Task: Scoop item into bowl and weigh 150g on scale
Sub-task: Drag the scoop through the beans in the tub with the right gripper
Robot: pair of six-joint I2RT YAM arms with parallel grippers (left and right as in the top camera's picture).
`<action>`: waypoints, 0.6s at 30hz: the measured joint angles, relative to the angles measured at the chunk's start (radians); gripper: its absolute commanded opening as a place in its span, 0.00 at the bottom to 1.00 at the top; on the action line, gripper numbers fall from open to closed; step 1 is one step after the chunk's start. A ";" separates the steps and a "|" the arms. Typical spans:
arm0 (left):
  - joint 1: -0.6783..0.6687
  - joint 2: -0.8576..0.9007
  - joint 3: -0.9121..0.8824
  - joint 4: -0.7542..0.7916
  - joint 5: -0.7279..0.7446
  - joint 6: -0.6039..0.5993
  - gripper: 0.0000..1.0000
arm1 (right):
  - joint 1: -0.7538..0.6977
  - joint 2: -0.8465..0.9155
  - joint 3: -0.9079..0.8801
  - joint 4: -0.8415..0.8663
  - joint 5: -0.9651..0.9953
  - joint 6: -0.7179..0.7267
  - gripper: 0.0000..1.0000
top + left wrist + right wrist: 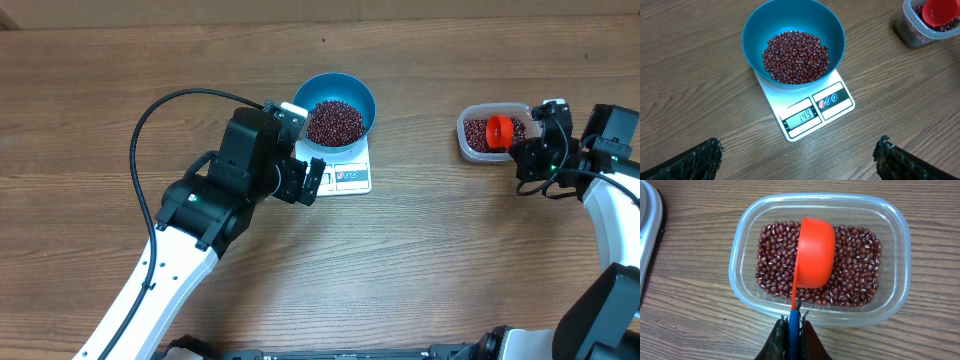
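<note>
The blue bowl (322,85) (790,17) stands on the white scale (350,178) (790,107) and holds a heap of dark red beans (335,122) (796,56). The display shows 149. My left gripper (310,182) (799,152) hovers just in front of the scale, open wide and empty. My right gripper (527,150) (794,321) is shut on the blue handle of an orange-red scoop (500,130) (816,252). The scoop is turned on its side over more beans (860,270) in the clear tub (468,140) (740,265).
The tub sits at the right of the wooden table, apart from the scale. The scale's edge (647,235) shows at the left of the right wrist view. A black cable (150,120) loops above the left arm.
</note>
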 measured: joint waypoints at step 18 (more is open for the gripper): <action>0.000 0.000 0.000 0.000 0.000 0.000 1.00 | 0.000 0.000 0.000 -0.074 -0.050 0.027 0.04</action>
